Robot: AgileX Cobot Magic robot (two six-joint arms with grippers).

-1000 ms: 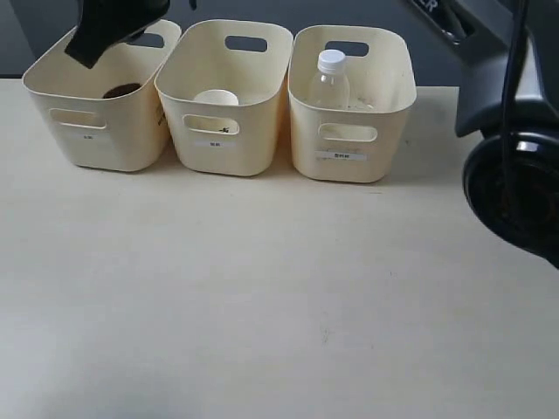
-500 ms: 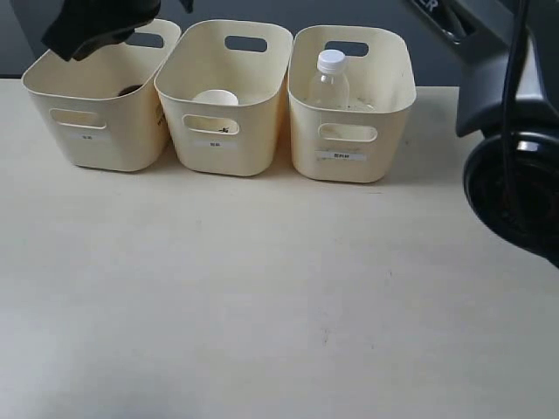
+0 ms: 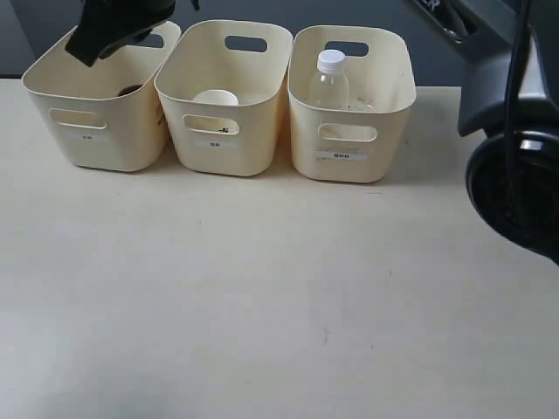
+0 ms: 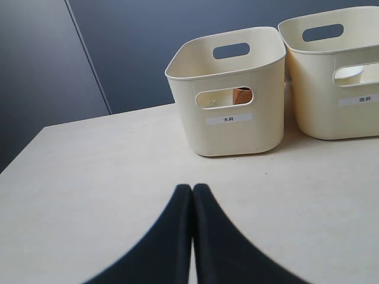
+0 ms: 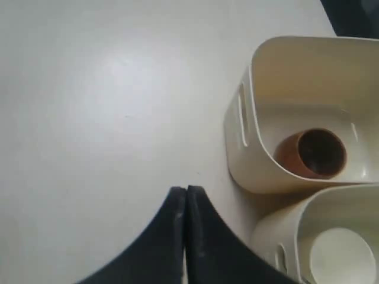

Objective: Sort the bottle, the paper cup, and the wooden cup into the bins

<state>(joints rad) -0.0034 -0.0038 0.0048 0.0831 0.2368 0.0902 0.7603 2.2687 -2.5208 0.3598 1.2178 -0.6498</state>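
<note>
My left gripper (image 4: 192, 192) and right gripper (image 5: 186, 192) are both clenched, empty. Nothing obstructs either. At 12 o'clock on the table (image 3: 262, 288), three bins (image 3: 225, 96): wooden cup (image 5: 312, 153) left, paper cup (image 3: 216, 97) middle, bottle (image 3: 329, 80) right.

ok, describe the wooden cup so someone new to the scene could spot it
Three cream-yellow bins stand in a row at the table's far edge. Look in the leftmost bin, under the dark robot hand: the wooden cup sits inside. It is squat and brown; its neighbours hold a white paper cup and a clear bottle.
</note>
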